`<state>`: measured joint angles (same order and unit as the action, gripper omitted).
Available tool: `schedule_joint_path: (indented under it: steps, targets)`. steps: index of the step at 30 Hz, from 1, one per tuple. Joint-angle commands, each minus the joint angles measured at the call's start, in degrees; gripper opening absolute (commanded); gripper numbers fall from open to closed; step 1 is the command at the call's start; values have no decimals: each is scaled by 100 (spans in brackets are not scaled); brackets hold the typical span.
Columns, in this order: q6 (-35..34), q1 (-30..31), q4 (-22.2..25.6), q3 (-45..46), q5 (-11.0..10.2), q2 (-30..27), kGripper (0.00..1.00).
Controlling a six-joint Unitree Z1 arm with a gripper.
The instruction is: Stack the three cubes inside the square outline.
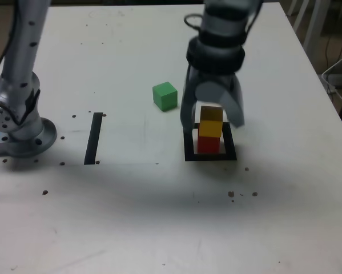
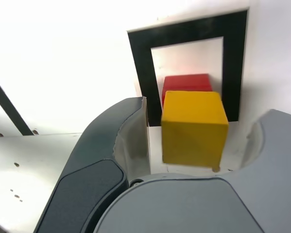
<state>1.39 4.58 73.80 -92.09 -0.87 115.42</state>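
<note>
Gripper (image 1: pixel 212 117), jaws parted around yellow cube (image 1: pixel 210 121) | yellow atop red cube (image 1: pixel 208 145) inside square (image 1: pixel 230 149); green cube (image 1: pixel 165 96) outside square | best lifted straight up, clear of yellow's sides

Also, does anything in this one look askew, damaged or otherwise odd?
Nothing alarming. The yellow cube sits on the red cube, though the wrist view suggests slightly off its centre; perspective may exaggerate that. The table has small dark specks, which look like old marks or chips.
</note>
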Motion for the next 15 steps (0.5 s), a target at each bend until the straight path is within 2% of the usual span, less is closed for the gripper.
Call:
schedule_joint_path:
  steps: [1, 6, 15]
  targets:
    - [-70, -35, 8, 44, -150, -246, 99]
    - [-113, -272, 23, 218, -269, -632, 99]
    - [-141, -1151, -179, 1196, -191, -1144, 100]
